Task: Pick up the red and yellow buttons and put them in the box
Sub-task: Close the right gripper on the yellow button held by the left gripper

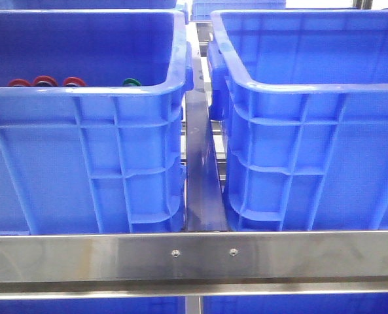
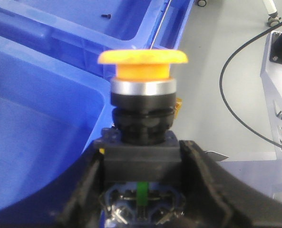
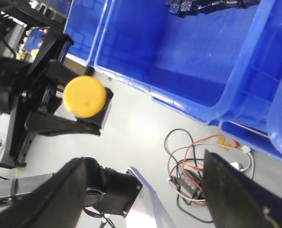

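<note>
Three red-rimmed round buttons [image 1: 45, 81] show just over the near wall of the left blue bin [image 1: 82, 163]. A green-rimmed cap [image 1: 131, 82] lies beside them. My left gripper [image 2: 141, 159] is shut on the black base of a yellow mushroom-head push button [image 2: 143, 64] and holds it upright beside a blue bin [image 2: 31, 133], over grey floor. In the right wrist view, that yellow button [image 3: 84, 97] shows in the left gripper's black fingers. My right gripper [image 3: 148, 168] is open and empty, above the floor. Neither gripper shows in the front view.
The right blue bin [image 1: 311, 131] stands next to the left one, its floor hidden. A steel rail [image 1: 194, 258] runs across the front. Cables and a black adapter [image 3: 193, 178] lie on the floor. More blue bins [image 3: 188, 57] hold dark parts.
</note>
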{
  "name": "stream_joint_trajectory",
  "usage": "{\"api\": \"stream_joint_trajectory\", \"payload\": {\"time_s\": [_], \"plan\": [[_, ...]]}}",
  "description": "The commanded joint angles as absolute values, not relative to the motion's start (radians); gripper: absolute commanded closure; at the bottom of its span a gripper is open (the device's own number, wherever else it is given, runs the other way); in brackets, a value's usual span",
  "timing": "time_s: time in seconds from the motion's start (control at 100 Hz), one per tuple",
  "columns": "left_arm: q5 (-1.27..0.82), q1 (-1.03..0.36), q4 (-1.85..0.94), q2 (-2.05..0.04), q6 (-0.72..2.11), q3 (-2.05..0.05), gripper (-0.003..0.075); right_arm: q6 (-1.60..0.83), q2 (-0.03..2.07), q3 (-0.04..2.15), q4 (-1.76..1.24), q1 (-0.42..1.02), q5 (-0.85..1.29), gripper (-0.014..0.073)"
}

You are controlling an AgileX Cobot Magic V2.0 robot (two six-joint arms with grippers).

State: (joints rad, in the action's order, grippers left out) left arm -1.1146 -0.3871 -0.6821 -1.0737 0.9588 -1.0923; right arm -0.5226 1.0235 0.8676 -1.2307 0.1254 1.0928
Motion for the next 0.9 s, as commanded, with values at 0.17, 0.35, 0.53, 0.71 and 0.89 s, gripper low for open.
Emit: {"api": "stream_joint_trajectory", "payload": {"time_s": [0.17,0.35,0.53,0.71,0.89], "plan": [[-1.089,-0.393,-0.748,-1.056,0.963,-1.118,0.0739,-0.548,1.092,0.986,-1.311,0.27,0.987,0.0057],[-1.089,-0.393,-0.748,-1.056,0.963,-1.118,0.0739,-0.548,1.178,1.082,-1.297,0.38,0.94,0.0057],[-1.097,-0.393,-0.748,-1.056,0.963,-1.118,0.0739,-0.548,1.271,1.133,-1.297,0.46,0.903,0.0057],[-1.1,-0.393,-0.748,-1.056,0.963,-1.118,0.0739,-0.548,1.334,1.177,-1.297,0.523,0.894,0.0057],[-1.1,-0.393,-0.748,-1.056,0.963,-1.118,0.0739,-0.548,1.363,1.211,-1.298,0.561,0.892,0.0057]]}}
